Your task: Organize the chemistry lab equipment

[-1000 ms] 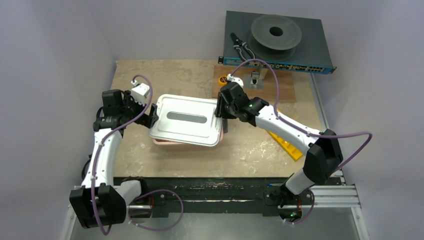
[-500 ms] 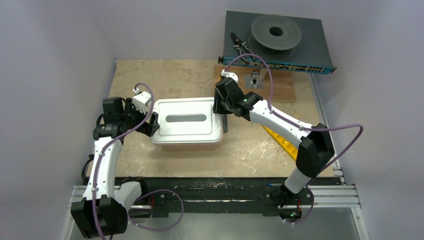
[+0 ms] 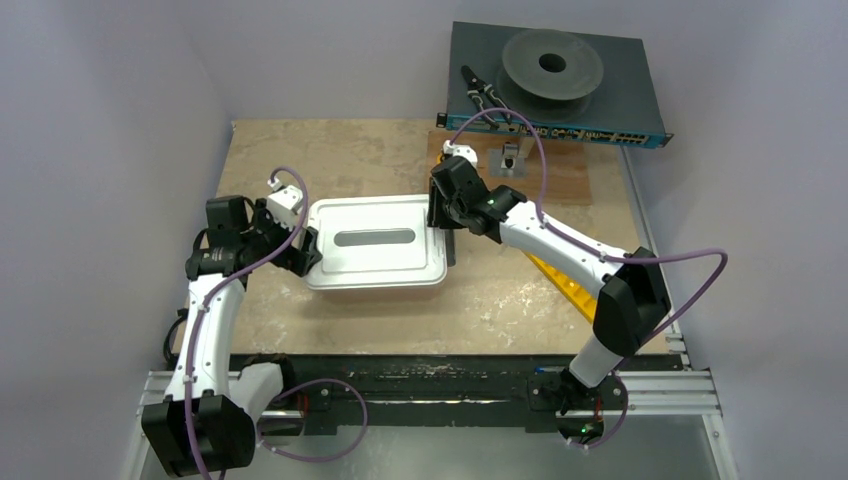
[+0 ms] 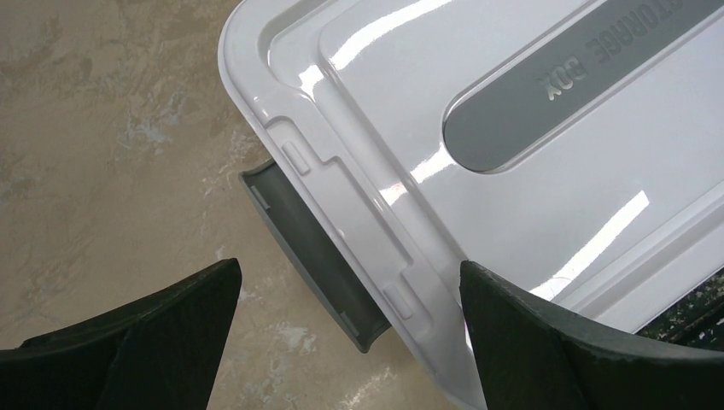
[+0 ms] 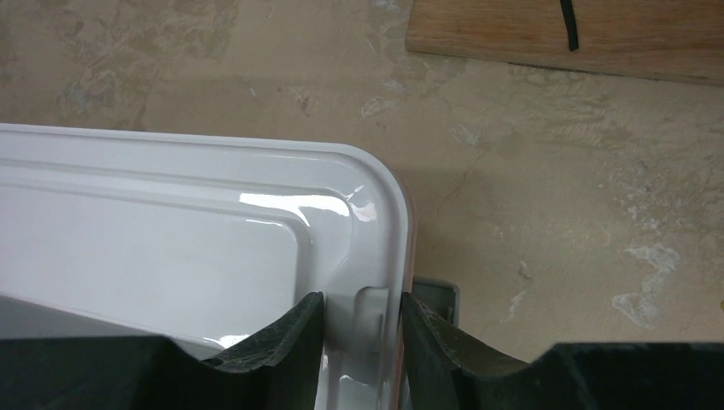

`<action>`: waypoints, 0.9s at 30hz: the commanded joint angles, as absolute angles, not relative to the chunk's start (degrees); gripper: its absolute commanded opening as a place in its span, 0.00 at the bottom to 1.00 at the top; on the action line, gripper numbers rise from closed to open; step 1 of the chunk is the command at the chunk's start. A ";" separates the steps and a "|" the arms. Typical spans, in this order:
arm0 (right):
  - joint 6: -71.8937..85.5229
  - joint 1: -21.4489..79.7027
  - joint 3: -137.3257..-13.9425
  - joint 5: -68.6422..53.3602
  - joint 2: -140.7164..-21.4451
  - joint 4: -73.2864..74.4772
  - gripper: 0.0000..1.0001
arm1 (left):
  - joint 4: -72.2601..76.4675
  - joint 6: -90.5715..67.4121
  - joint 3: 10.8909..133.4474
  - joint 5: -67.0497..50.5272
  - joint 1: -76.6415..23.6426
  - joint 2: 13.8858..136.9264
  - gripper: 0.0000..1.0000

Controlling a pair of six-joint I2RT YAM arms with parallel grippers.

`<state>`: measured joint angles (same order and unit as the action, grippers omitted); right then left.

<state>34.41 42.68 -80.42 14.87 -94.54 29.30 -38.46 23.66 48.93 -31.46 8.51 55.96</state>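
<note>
Right hand (image 5: 359, 314) clamps lid (image 5: 171, 231) rim; lid, earlier skewed, now lies square.

A lid (image 3: 375, 240) of smooth, glossy white plastic is shown, with a matt grey plastic latch (image 4: 312, 256). The table (image 3: 350, 160) is surfaced in mottled, matt beige stone. Grain is seen on a wooden board (image 5: 555, 34). The left gripper (image 4: 347, 269) is fitted with matt black fingers (image 4: 162, 342).

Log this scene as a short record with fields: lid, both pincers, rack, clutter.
lid: white, lying flat over its box; grey latch sticks out below its left end
left pincer: open, jaws either side of that latch
right pincer: closed on the lid's right rim
yellow rack: on the table, partly under the right arm
pliers: on the dark unit at the back
</note>
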 commanded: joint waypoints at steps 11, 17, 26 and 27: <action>31.82 42.01 -78.28 19.18 -92.40 30.64 0.49 | -40.15 24.03 59.44 -30.19 8.51 57.31 1.00; 30.48 42.01 -81.93 19.36 -88.26 31.53 0.47 | -40.17 22.21 62.65 -29.50 8.79 57.78 1.00; 30.21 41.99 -84.83 13.92 -91.34 26.48 0.18 | -33.23 22.14 57.84 -24.76 8.77 60.06 1.00; 30.08 41.93 -84.86 13.81 -91.87 25.93 0.16 | -32.32 22.11 57.54 -24.20 8.79 60.48 1.00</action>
